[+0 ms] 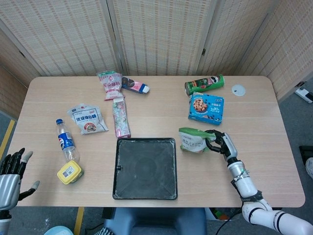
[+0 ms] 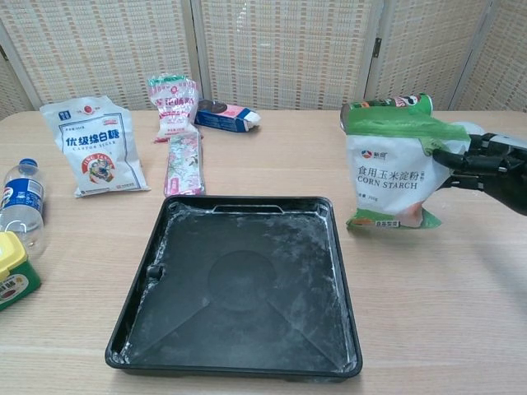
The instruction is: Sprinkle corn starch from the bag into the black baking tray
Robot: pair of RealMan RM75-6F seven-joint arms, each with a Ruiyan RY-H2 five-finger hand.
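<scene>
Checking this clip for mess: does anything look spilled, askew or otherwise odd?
The black baking tray already carries a thin white powder film, thickest along its walls. The green chip can lies on its side. The right hand holds the corn starch bag upright beside the tray.

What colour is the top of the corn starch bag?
Green; the corn starch bag is white below with a green top and green strip at its base, clearest in the chest view.

Cookie box (image 1: 207, 108) behind starch bag (image 2: 394, 177)
</scene>
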